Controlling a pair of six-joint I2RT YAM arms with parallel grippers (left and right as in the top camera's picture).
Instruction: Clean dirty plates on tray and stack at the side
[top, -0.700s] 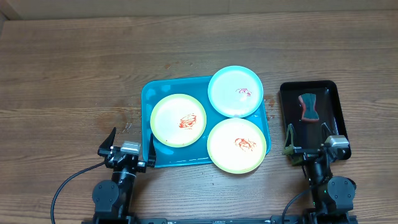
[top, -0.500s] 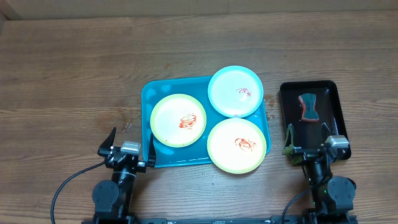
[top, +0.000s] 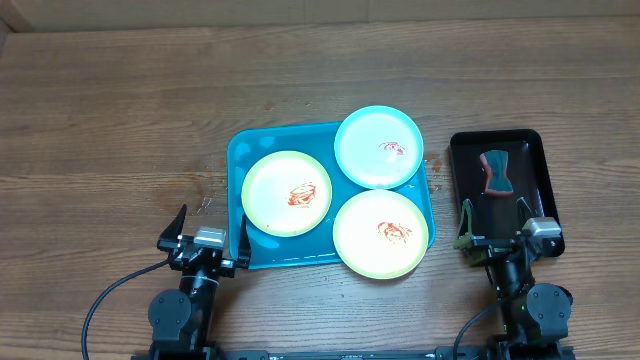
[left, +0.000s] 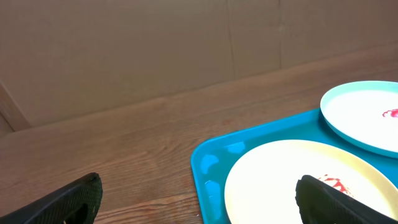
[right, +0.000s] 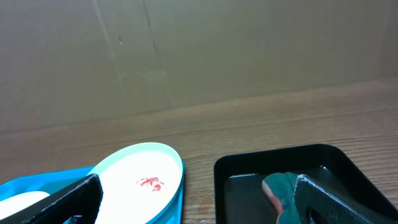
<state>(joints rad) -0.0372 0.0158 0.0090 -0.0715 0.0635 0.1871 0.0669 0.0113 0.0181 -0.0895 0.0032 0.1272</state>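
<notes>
The teal-blue tray (top: 239, 153) lies mid-table with three plates on it, each smeared with red sauce. A yellow-green plate (top: 270, 205) sits at its left. A second yellow-green plate (top: 355, 240) sits at the front right, overhanging the rim. The light blue plate (top: 365, 145) sits at the back right. My left gripper (top: 210, 230) is open and empty at the tray's front left corner. Its wrist view shows the tray (left: 208, 165), the left plate (left: 267, 183) and the blue plate (left: 360, 115). My right gripper (top: 497, 225) is open and empty over the front of the black tray.
A small black tray (top: 535, 190) stands right of the teal tray and holds a green-and-red sponge (top: 494, 171). The right wrist view shows this tray (right: 239, 168), the sponge (right: 280, 185) and the blue plate (right: 134, 180). A brown wall runs behind the wooden table.
</notes>
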